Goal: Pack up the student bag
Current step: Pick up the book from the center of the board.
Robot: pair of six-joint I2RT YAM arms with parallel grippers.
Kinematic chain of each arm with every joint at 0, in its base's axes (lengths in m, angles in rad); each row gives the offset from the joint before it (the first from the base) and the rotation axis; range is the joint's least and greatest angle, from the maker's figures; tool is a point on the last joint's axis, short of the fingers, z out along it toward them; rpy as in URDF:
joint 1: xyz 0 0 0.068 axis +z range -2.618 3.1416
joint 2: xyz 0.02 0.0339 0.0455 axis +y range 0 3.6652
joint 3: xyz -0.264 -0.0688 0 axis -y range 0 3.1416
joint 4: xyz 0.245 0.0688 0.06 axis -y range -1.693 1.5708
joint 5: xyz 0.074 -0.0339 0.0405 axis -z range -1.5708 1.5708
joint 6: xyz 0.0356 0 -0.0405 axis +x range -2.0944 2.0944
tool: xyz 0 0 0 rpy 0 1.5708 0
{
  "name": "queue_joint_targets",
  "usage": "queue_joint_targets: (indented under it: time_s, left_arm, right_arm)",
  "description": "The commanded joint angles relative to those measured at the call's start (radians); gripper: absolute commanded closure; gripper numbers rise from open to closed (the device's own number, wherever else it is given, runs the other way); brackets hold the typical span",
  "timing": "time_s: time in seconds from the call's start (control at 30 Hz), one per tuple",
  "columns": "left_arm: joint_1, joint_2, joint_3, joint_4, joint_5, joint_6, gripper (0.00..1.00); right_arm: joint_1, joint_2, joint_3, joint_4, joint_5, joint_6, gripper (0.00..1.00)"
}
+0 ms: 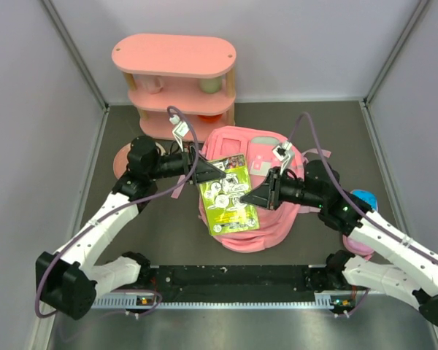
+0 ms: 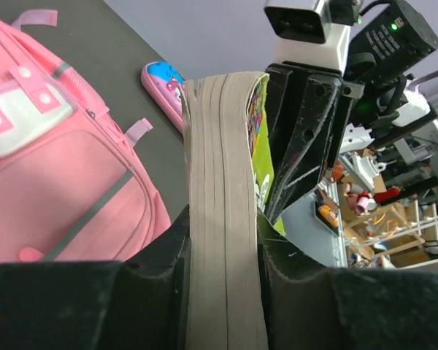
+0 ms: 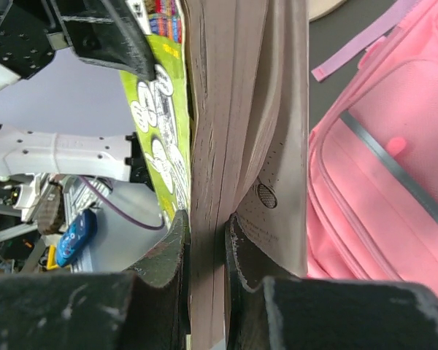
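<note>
Seen from above, two robot arms hold a green book point(image 1: 228, 193) between them over the student bag point(image 1: 271, 227). The left hand point(image 1: 204, 169) is clamped on the book's far left edge. The right hand point(image 1: 258, 197) is clamped on its right edge, further toward the near side. Each wrist view shows the grey stack of pages pinched tight between that hand's two fingers.

The bag lies directly beneath the book, front face up on the dark grey surface point(image 1: 160, 226), about midway between the two arms. Its long axis runs from the near side to the far side, and the book's long axis runs nearly the same way, slightly turned. The book's cover faces upward. Neither hand is clearly nearer the bag; both hang just over it. The book hides the middle of the bag, so it cannot be told whether any zip or pocket stands open. The coming move probably depends on finding that opening below the book.

A pink three-tier shelf point(image 1: 175, 80) stands at the far left, close behind the bag. A small pencil case point(image 1: 363, 197) with a blue patch lies to the right, partly hidden by the right arm. Plain grey walls close in the left, far and right sides, so there is little room to swing outward.
</note>
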Motion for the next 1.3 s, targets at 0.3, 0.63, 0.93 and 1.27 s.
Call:
queue_joint_targets:
  time_s: [0.3,0.63,0.93,1.27]
  left_arm:
    - [-0.024,-0.109,0.002,-0.092,-0.310,0.061,1.00]
    - [-0.022,-0.229,-0.162,0.192,-0.610,-0.224,1.00]
    - [-0.027,-0.147,-0.211,0.425,-0.551,-0.369,1.00]
    - [-0.032,-0.155,-0.279,0.549,-0.570,-0.461,1.00]
  right_arm:
    - [-0.122,-0.064,0.064,-0.172,0.361,0.013,0.08]
    - [-0.099,-0.359,-0.342,0.105,0.180,0.413,0.01]
    - [0.013,-0.227,-0.440,0.511,0.194,0.520,0.01]
    - [0.022,-0.103,-0.456,0.708,0.247,0.584,0.01]
